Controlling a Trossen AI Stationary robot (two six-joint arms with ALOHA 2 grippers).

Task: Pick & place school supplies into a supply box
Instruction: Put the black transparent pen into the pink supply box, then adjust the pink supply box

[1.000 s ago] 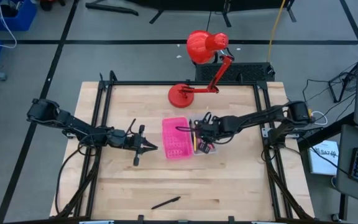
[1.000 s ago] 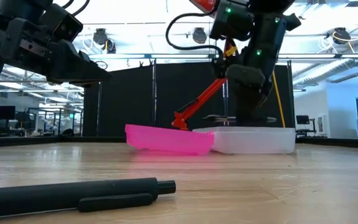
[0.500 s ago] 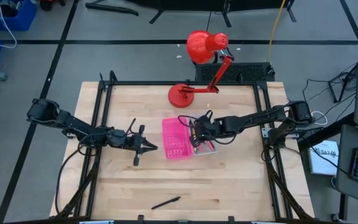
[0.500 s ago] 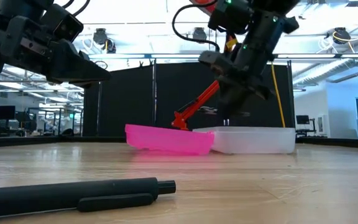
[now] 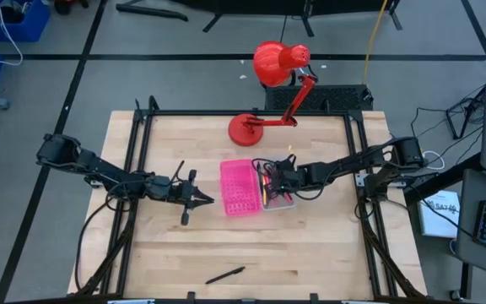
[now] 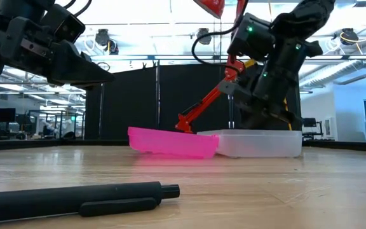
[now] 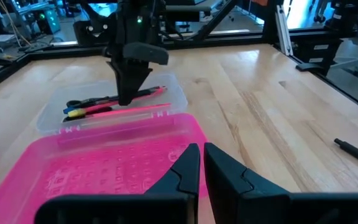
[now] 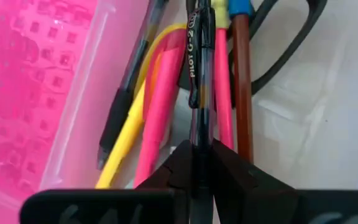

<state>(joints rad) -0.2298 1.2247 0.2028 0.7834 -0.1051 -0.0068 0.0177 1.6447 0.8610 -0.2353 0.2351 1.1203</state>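
Light wood tabletop, black frame round it. My left gripper (image 5: 206, 200) hovers left of the supply box (image 5: 254, 187), fingers nearly touching, holding nothing. A black pen (image 5: 225, 275) lies near the front edge. My right gripper (image 5: 268, 184) is down in the clear half, pinched on a dark pen (image 8: 201, 74) among the other school supplies (image 7: 114, 104). Red lamp (image 5: 273, 80) at the far edge, grey floor beyond.

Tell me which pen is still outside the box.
The black pen lying alone near the table's front edge; the other pens and pencils are in the clear tray.
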